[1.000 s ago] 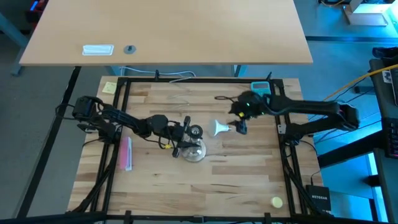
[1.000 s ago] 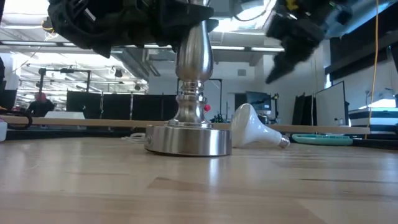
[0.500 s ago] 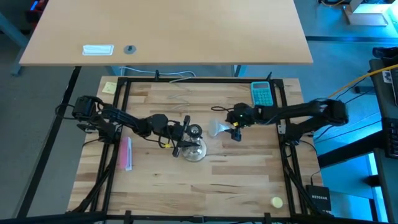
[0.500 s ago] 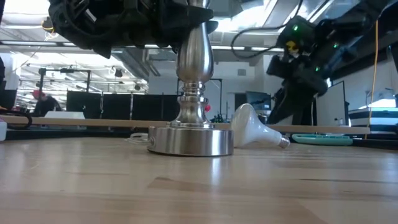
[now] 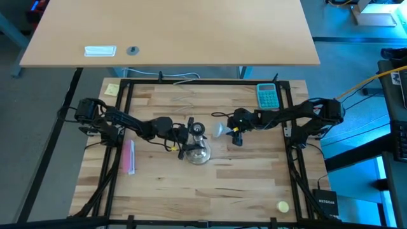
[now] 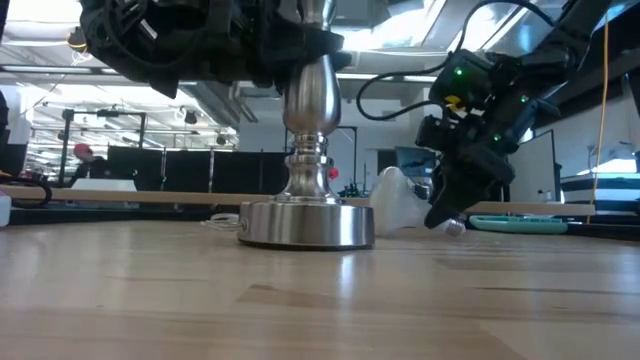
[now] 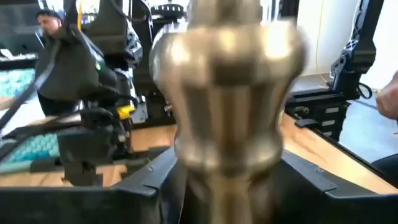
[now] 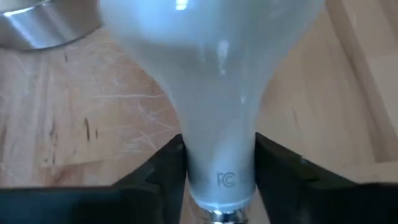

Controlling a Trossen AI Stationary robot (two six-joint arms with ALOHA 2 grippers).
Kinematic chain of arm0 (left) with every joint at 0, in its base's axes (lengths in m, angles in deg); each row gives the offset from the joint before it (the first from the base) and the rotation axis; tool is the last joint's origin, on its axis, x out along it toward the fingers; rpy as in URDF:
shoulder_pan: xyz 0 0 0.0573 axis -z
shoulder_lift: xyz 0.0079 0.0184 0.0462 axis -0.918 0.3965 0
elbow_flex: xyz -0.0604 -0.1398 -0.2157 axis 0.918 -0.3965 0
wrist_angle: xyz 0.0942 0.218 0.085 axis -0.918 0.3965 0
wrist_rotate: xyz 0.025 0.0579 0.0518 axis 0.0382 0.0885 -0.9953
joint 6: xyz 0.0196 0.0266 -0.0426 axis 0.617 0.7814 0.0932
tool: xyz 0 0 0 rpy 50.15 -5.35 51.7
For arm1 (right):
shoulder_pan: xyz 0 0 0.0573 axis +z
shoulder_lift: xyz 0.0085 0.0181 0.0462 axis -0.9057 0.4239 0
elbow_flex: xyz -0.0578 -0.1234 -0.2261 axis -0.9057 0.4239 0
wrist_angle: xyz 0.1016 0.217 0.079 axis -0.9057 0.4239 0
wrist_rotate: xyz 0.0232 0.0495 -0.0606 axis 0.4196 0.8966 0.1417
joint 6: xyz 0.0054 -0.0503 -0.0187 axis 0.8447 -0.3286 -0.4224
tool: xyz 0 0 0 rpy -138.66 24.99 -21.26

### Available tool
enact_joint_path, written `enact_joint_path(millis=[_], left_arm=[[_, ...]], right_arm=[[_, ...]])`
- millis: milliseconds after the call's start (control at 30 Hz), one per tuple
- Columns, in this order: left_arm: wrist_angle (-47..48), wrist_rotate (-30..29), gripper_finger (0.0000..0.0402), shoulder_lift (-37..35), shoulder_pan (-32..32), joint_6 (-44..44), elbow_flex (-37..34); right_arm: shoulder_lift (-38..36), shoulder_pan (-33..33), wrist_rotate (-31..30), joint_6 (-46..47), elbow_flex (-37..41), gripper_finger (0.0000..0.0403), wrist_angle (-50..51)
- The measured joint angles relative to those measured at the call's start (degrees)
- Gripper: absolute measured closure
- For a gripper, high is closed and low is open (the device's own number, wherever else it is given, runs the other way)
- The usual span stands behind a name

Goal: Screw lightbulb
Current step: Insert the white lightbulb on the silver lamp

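The silvery socket stand (image 5: 200, 153) stands upright on its round base (image 6: 305, 226) near the table's middle. My left gripper (image 5: 189, 142) is shut on its stem. The white frosted lightbulb (image 5: 219, 130) lies on its side on the table just right of the stand, globe toward the stand and screw base (image 6: 453, 228) toward the right. My right gripper (image 5: 231, 131) has come down over the bulb's neck and is shut on it. In the low view the gripper (image 6: 452, 195) covers the neck. My left gripper holds the stand's bulging upper stem (image 7: 227, 124) pinched between its two fingers (image 7: 146, 180). The fingers come level from the table's left. The stand stays upright with its base on the table. My right gripper has the bulb's narrow neck (image 8: 221, 152) between its two fingers (image 8: 165, 168), just ahead of the screw base. The fingers slant down from the table's right and lie across the neck. The bulb lies on the table.
A teal calculator (image 5: 268, 95) lies at the far right, a pink strip (image 5: 131, 156) at the left, a yellow note (image 5: 112, 89) at the far left corner, and a small yellow object (image 5: 282, 205) at the near right. Black frame rails border the table.
My right gripper has come down and toward the table's left, from above and right of the bulb to the bulb's neck, where its fingers now stand on either side. The bulb still lies on the table. My left gripper and the stand have moved only a little.
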State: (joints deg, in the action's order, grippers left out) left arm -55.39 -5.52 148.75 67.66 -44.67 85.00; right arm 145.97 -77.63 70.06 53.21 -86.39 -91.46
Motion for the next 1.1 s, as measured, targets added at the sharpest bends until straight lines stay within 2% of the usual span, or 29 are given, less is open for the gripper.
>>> enact_joint_path(millis=[133,233,533,667,867,1100], left_arm=[[1.34,-0.3,0.018,-0.8,-0.02,-2.08,0.04],[5.9,-0.4,0.0162,-3.57,-0.02,-2.98,0.04],[22.25,-1.58,0.0142,-19.44,-0.03,-3.63,0.18],[24.7,-3.63,0.0146,-25.44,0.0,-3.86,0.22],[21.85,-4.26,0.0147,-25.36,0.32,-6.47,0.29],[22.4,-4.25,0.0147,-24.08,0.35,-9.93,1.32]], right_arm=[[-1.3,0.0,-0.32,0.02,-0.01,0.026,0.38],[-3.8,0.0,-0.37,0.07,0.0,0.026,1.53],[-16.67,0.0,-5.43,1.44,-0.02,0.026,3.62],[-21.85,0.0,-6.76,2.76,-1.99,0.026,3.95],[-25.86,0.0,-14.14,4.22,-9.06,0.026,4.13],[-26.14,0.0,-14.28,2.09,-14.21,0.026,0.95]])
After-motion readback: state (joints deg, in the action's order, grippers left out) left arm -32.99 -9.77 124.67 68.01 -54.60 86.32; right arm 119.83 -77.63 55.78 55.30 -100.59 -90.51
